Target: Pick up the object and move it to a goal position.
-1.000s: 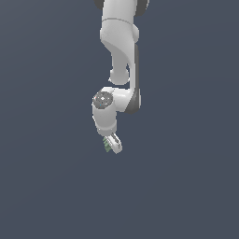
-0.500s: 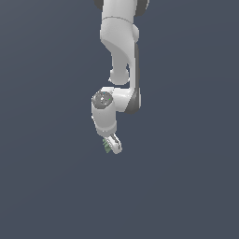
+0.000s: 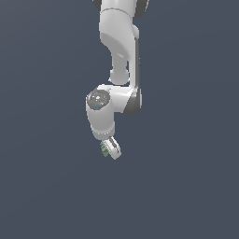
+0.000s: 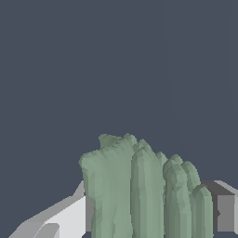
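Note:
In the exterior view the white arm hangs down from the top and ends in my gripper (image 3: 110,150) near the middle of the picture. A tiny muted-green ridged object (image 3: 104,149) sits between the fingers, mostly hidden by them. In the wrist view the green ridged object (image 4: 139,190) fills the space between a white finger (image 4: 65,218) on one side and a grey pad (image 4: 225,211) on the other. The gripper is shut on the object and holds it above the flat grey-blue ground.
A uniform dark grey-blue surface (image 3: 186,186) lies all around the arm. No other object and no goal marker shows in either view.
The arm and gripper have shifted only very slightly, with the green object still held between the fingers.

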`<state>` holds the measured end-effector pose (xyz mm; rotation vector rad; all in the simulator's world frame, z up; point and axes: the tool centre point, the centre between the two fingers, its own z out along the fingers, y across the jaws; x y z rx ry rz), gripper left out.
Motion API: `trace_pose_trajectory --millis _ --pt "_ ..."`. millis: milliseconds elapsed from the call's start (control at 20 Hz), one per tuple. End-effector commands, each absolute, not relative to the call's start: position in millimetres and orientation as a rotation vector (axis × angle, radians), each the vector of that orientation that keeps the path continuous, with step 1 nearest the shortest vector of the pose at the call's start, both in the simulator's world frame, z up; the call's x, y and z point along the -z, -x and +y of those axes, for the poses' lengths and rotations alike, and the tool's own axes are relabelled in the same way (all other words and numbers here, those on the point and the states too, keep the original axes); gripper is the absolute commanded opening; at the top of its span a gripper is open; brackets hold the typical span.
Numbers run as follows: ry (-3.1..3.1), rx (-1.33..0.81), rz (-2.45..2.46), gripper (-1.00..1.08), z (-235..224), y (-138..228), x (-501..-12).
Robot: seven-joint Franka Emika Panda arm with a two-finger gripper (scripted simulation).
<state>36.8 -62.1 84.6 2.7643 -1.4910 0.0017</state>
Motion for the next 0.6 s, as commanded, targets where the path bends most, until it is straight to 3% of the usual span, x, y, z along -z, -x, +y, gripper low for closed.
trace_pose_trajectory --millis 0,550 --pt "-2.765 -0.001 -1.49 -1.0 -63 -45 -92" --pt "-2.766 0.0 -1.49 -1.0 -64 -56 -101"
